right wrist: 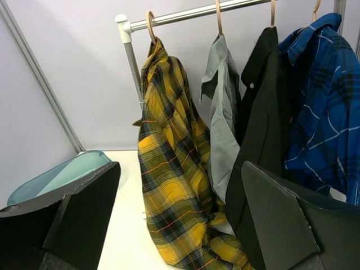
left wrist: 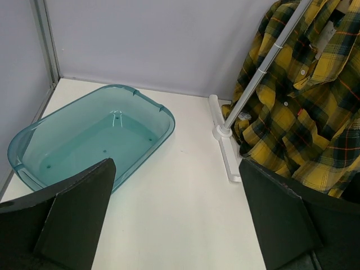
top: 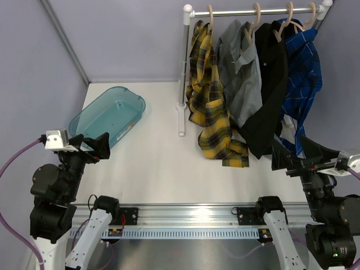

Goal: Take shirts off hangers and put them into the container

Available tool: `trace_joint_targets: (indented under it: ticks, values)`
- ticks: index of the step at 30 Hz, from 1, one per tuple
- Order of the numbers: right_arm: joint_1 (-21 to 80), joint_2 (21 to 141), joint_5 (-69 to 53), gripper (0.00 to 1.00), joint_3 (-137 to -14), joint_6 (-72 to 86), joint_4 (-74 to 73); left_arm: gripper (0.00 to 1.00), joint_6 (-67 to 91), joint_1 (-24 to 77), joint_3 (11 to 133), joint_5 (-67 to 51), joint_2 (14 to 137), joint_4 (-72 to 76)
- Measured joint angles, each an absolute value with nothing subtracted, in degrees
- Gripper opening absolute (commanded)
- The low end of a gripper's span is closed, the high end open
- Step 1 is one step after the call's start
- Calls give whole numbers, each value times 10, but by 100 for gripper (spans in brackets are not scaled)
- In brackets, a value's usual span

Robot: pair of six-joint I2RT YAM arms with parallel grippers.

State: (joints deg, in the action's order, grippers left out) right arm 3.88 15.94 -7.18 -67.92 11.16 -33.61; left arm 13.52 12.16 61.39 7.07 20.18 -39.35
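Starting with the yellow-and-black plaid shirt (top: 211,107) looks the sensible step, since it hangs at the rail's (top: 253,11) open left end, nearest the teal tub (left wrist: 138,94) on the table's (top: 157,163) far left. All four shirts are on their hangers and the tub holds nothing. Both the left gripper (left wrist: 177,166) and the right gripper (right wrist: 180,166) have their jaws spread wide and grasp nothing, raised well above the table. One pincer should probably pinch the fabric at the collar or shoulder just under the beige hanger (right wrist: 151,25), while the other steadies the hanger, so the shirt slides off without dragging the neighbouring grey shirt (top: 241,73).
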Motion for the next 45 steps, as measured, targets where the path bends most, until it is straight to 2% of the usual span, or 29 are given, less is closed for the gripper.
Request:
trace_joint_targets:
  ticks: [8, 13, 21, 24, 29, 35, 41, 45]
  values:
    - [39, 163, -86, 99, -682, 121, -357, 99, 135, 122, 614, 74, 212, -394]
    - [40, 212, -112, 99, -707, 120, -364, 99, 134, 122, 612, 75, 214, -393]
    - [42, 430, -141, 99, -822, 136, -368, 99, 131, 122, 572, 80, 247, -378]
    - [75, 511, -139, 100, -857, 142, -369, 99, 131, 122, 538, 79, 250, -362]
    - [191, 659, -70, 99, -973, 128, -378, 99, 132, 122, 478, 77, 252, -328]
    - [249, 830, 30, 99, -1122, 100, -392, 99, 131, 122, 422, 77, 253, -303]
    - [272, 996, 110, 91, -1288, 73, -427, 99, 131, 122, 407, 78, 249, -296]
    - [274, 1079, 142, 79, -1374, 61, -447, 99, 131, 122, 407, 78, 246, -291]
